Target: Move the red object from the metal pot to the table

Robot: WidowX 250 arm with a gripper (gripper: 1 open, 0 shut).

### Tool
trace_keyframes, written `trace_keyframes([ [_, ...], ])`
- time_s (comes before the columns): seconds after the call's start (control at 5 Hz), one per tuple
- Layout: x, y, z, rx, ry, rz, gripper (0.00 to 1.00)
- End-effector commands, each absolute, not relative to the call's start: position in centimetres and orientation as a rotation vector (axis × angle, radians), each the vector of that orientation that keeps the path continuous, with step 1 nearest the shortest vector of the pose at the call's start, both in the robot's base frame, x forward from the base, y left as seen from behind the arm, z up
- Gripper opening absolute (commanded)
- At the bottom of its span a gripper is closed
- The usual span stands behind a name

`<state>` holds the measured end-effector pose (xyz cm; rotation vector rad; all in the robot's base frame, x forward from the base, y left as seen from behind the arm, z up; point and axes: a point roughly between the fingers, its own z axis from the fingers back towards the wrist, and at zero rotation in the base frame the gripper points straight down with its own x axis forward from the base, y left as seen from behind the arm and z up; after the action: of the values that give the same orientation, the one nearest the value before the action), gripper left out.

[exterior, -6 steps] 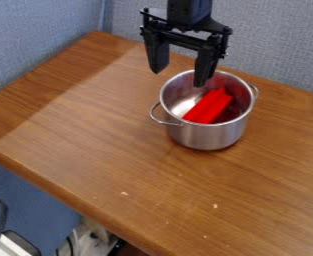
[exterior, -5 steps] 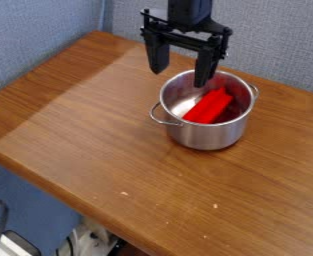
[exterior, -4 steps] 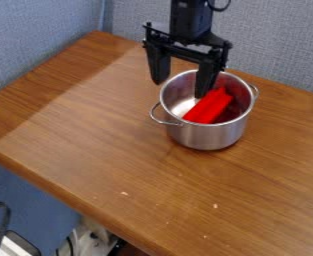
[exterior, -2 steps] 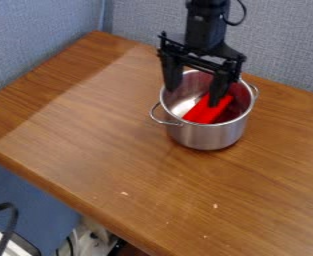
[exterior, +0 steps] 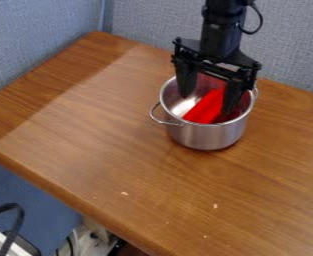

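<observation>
A shiny steel metal pot (exterior: 204, 132) stands on the brown wooden table (exterior: 92, 120) toward its far right. Inside the pot lies the red object (exterior: 207, 106), a bright red blocky piece leaning against the far wall. My black gripper (exterior: 212, 92) points straight down over the pot and is open. One finger (exterior: 182, 88) reaches down at the pot's left inner side. The other finger (exterior: 242, 100) reaches down inside the pot on the right, with the red object between them. Nothing is gripped.
A blue fabric wall rises behind the table. The table's rounded front edge runs diagonally from the left to the bottom right. Cables and a dark floor show below the edge at the bottom left.
The gripper has moved right and down, from above the pot's far left rim to over the pot, with its fingers now on either side of the red object. It stayed open.
</observation>
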<state>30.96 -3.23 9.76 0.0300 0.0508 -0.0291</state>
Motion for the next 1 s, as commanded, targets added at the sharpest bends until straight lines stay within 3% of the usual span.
trace_keyframes([
  [0.0,31.86,-3.37,10.89,0.031,-0.007,-0.034,0.00],
  [0.2,31.93,-3.28,10.90,0.030,-0.006,-0.030,0.00],
  [0.4,32.01,-3.27,10.55,0.032,-0.007,-0.029,1.00],
  [0.6,32.12,-3.28,10.22,0.033,-0.010,-0.029,1.00],
  [0.8,32.18,-3.20,10.28,0.033,-0.009,-0.026,0.00],
])
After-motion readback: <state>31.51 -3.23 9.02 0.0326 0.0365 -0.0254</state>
